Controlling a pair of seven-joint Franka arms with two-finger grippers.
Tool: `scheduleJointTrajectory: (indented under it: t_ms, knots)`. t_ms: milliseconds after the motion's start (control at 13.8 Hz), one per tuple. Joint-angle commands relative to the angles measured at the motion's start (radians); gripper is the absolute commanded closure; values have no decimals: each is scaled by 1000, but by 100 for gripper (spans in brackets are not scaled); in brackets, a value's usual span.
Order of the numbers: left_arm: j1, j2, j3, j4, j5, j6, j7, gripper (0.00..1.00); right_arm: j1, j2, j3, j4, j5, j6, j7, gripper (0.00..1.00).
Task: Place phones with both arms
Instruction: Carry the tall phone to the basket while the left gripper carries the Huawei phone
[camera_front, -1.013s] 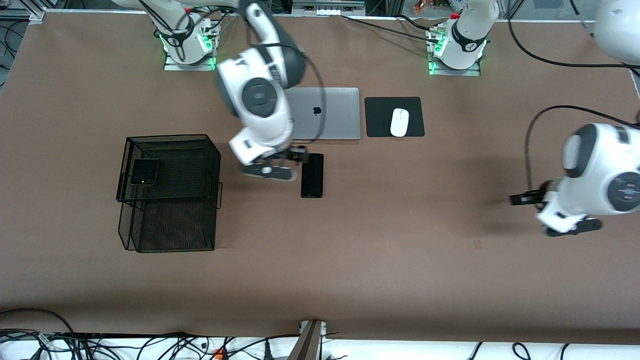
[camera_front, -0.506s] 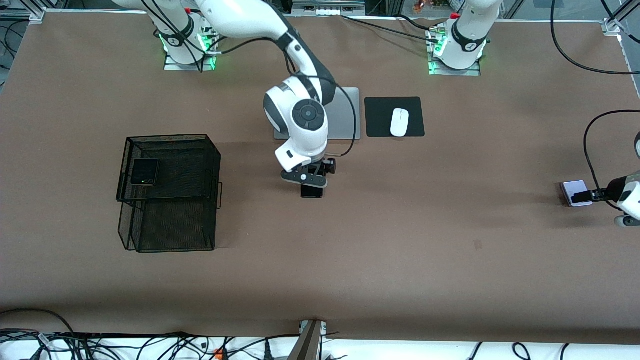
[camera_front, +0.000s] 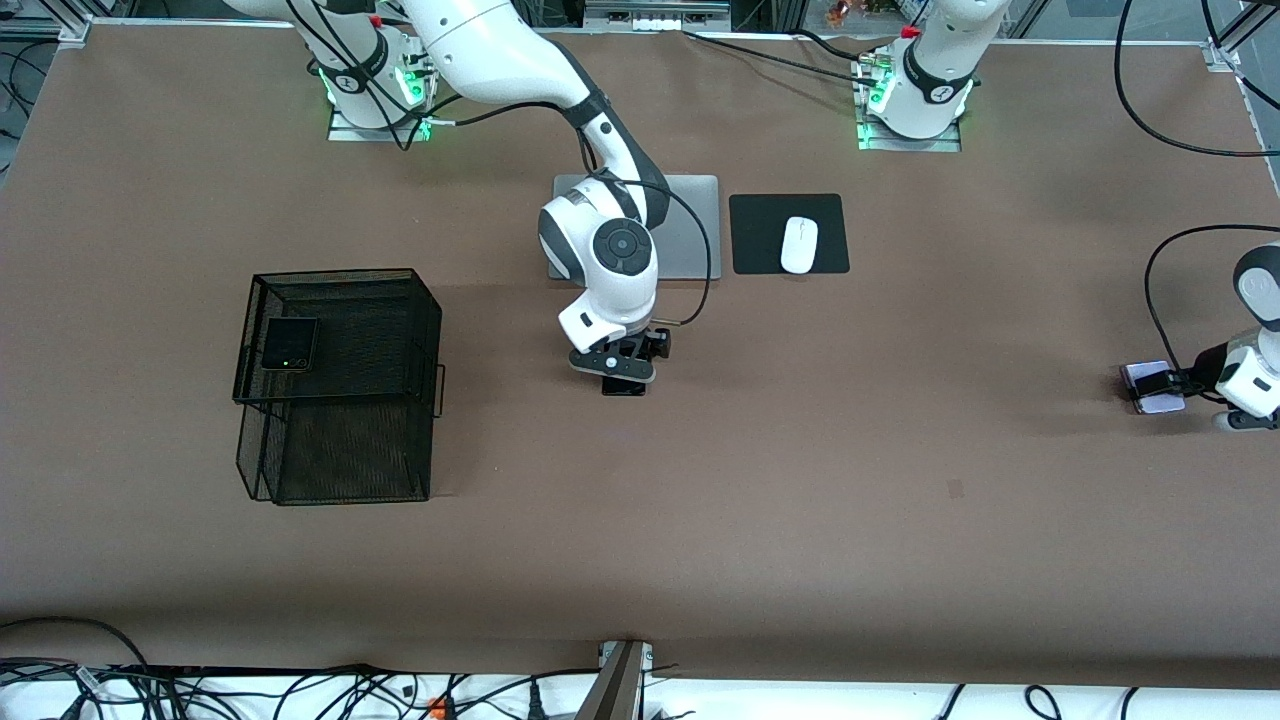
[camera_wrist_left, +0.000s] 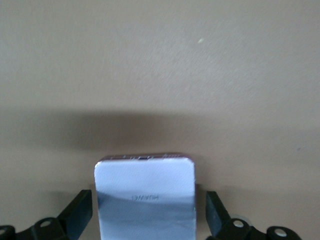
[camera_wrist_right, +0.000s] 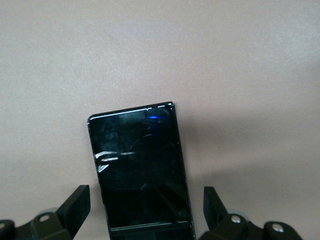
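The long slim black phone (camera_front: 623, 388) lies on the table just nearer the front camera than the laptop. My right gripper (camera_front: 626, 372) is low over it, open; in the right wrist view the black phone (camera_wrist_right: 140, 165) runs between the fingers (camera_wrist_right: 75, 207), with a gap on each side. The pale lilac-white phone (camera_front: 1160, 405) lies at the left arm's end of the table. My left gripper (camera_front: 1160, 384) straddles it, open; the left wrist view shows the lilac phone (camera_wrist_left: 145, 192) between both fingers (camera_wrist_left: 216, 215), untouched. The small black folded phone (camera_front: 290, 344) rests in the mesh basket's top tier.
The black wire mesh basket (camera_front: 340, 400) stands toward the right arm's end of the table. A grey laptop (camera_front: 692, 225) lies partly under the right arm, beside a black mouse pad (camera_front: 760, 240) with a white mouse (camera_front: 799, 244). Cables run along the front edge.
The right arm swung over the slim black phone and came down onto it. The left arm drew back toward the table's end, uncovering the lilac phone, and its gripper now straddles it.
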Motion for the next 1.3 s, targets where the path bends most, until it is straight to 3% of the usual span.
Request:
scheduleJointTrajectory:
  t_ms: [0, 145, 217, 289, 362, 434, 506, 651, 796, 1013, 1157, 1230]
  knots:
    - [23, -10, -18, -18, 10, 7, 13, 0, 11, 16, -4, -7, 15, 24, 13, 0]
    - [23, -3, -18, -16, 11, 8, 14, 0, 11, 25, -4, -8, 15, 41, 12, 0]
    - [20, -4, -18, -16, 19, 5, 16, 21, 11, 30, -4, -10, 15, 44, 12, 7]
    - [17, -4, -18, -16, 22, 5, 18, 40, 11, 28, -4, -10, 15, 43, 7, 38]
    - [15, -3, -17, -16, 22, 4, 18, 53, 11, 27, -4, -10, 13, 41, 3, 71]
    - [14, 0, -17, -16, 22, 4, 18, 60, 11, 24, -4, -4, 13, 40, -2, 85]
    - [11, -1, -17, -16, 22, -2, 14, 66, 12, 18, -4, 2, 13, 32, -2, 92]
    - [8, -13, -20, -15, 24, -9, 16, 74, 12, -31, -4, 13, 13, -26, -2, 100]
    - [0, -42, -38, 5, 24, -76, 14, 75, 11, -79, -7, 62, 10, -141, 0, 100]
    - [-101, -131, -48, 91, 20, -304, 5, 72, 5, -146, -29, 148, 7, -339, -8, 100]
    - [-204, -150, -64, 189, 7, -490, -21, 71, 2, -237, -88, 133, 7, -465, -73, 100]
    - [-262, -148, -77, 232, 1, -574, -39, 63, -1, -278, -122, 104, 8, -526, -136, 100]
